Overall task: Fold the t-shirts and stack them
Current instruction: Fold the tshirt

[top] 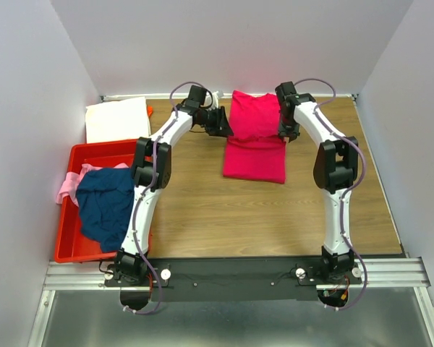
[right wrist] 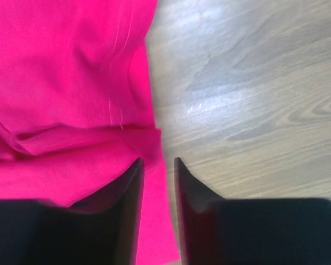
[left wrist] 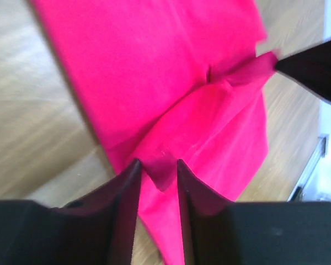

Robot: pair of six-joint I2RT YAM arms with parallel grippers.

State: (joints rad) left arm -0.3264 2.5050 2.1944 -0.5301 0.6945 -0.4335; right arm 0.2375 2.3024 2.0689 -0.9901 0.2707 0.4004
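Observation:
The bright magenta-pink t-shirt (top: pixel 254 137) lies on the wooden table at the back middle, its near part folded back towards the flat far half. My left gripper (top: pixel 226 124) is at its left edge, opening around a fold of the cloth (left wrist: pixel 157 163). My right gripper (top: pixel 284 132) is at its right edge, letting go of the hem (right wrist: pixel 157 160). In the left wrist view the cloth (left wrist: pixel 171 83) is drawn to a point at the right gripper's finger (left wrist: pixel 314 66). The navy blue t-shirt (top: pixel 105 206) and the pale pink t-shirt (top: pixel 66 186) lie crumpled in the bin. The white t-shirt (top: pixel 117 119) lies folded at the back left.
The red plastic bin (top: pixel 69 249) stands at the left edge of the table. A small orange object (top: pixel 150 110) lies beside the white shirt. Grey walls close in the table on three sides. Bare wood (top: pixel 275 217) shows in front of the magenta shirt.

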